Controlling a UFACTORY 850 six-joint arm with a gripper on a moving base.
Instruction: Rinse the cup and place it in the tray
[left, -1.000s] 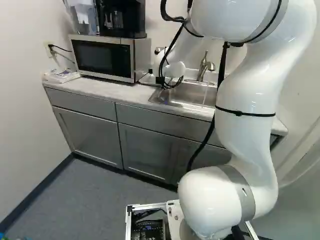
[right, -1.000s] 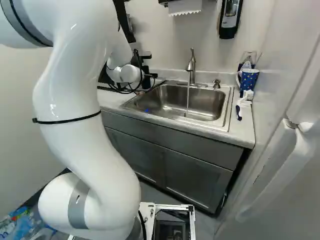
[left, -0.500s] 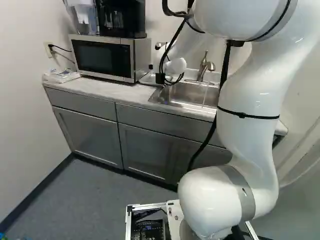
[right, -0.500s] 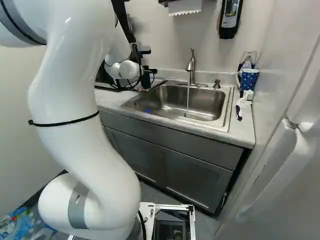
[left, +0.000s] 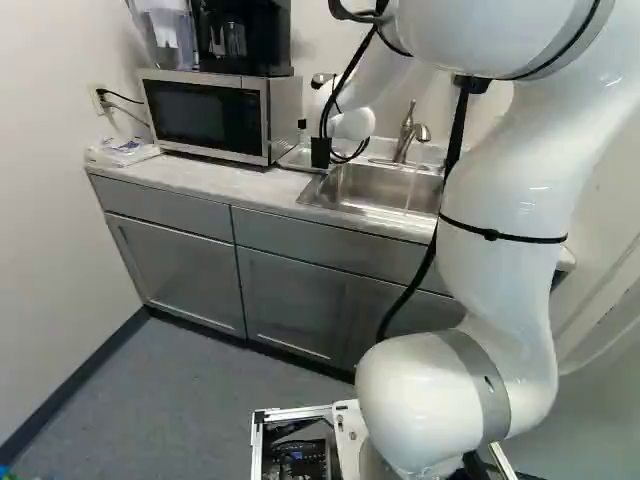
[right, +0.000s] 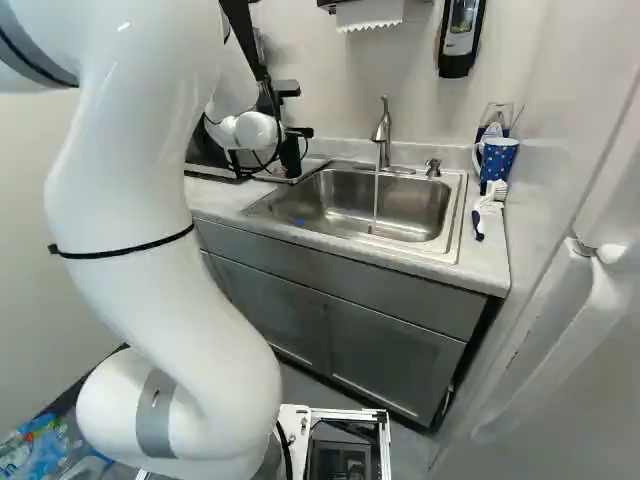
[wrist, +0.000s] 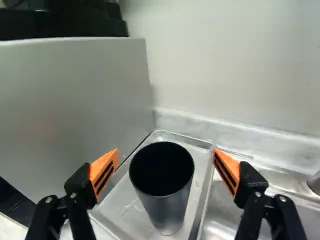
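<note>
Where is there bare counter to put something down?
Bare: the counter strip in front of the microwave, and a narrow one before the sink. Crowded: the tray, its dark cup between the fingers of the open gripper, and the corner with the blue cup and brush.

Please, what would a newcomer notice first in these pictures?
Probably the big white arm, at the right of the left base view. Then the dark cup, upright in the metal tray ahead of the open claw. Water runs into the sink.

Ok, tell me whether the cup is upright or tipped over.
Upright: in the wrist view the cup stands on its base in the metal tray, mouth up, between the open fingers of the gripper.
</note>
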